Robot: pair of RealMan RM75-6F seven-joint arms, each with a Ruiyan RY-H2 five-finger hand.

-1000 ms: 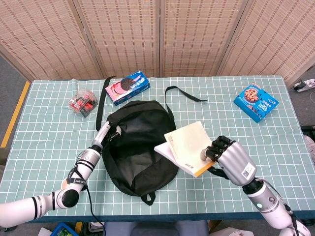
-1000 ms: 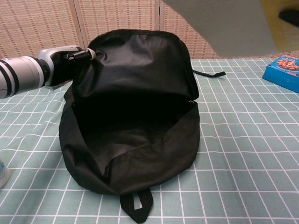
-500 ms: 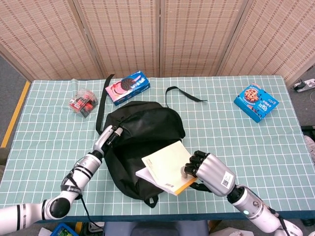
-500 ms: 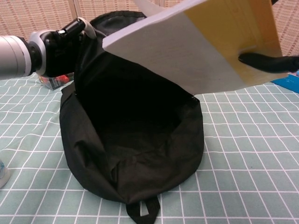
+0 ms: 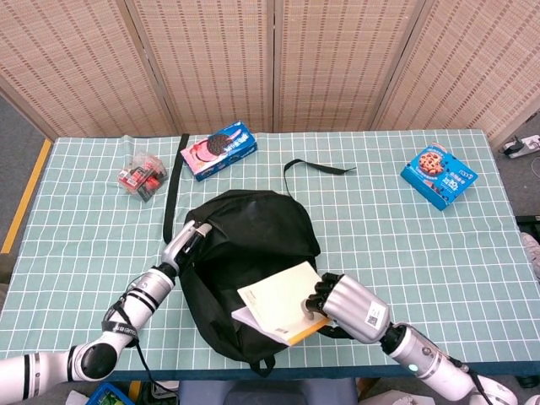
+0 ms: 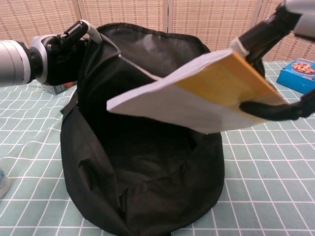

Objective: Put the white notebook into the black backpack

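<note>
So the room first: wicker screens [image 5: 270, 59] in front of us and a big table [image 5: 472, 253] with a green checked cloth, grippy-looking stuff that things probably won't skate on.

The backpack [image 5: 253, 245] sits in the near middle of it, soft and floppy, the kind of bag that collapses unless somebody props it. Our left hand [image 5: 187, 240] is doing that, gripping the top edge of the opening and holding it up so the mouth gapes toward us; from the chest view we can see right down inside it.

The notebook [image 5: 280, 302] is in the air just over the front of that opening, tilted, one corner pointing down into the bag. Our right hand [image 5: 337, 297] has it clamped at the edge away from the bag, thumb under, fingers on top. It looks light and fairly stiff with a smooth cover, so we reckon it could slip in a loose pinch. Holding the far edge seems right, since that leaves the leading corner free to go in.

Smaller bits, all well clear: a cookie box [image 5: 219, 149] behind the bag, a blue box [image 5: 438, 175] far right, a snack packet [image 5: 140, 175] far left.
</note>
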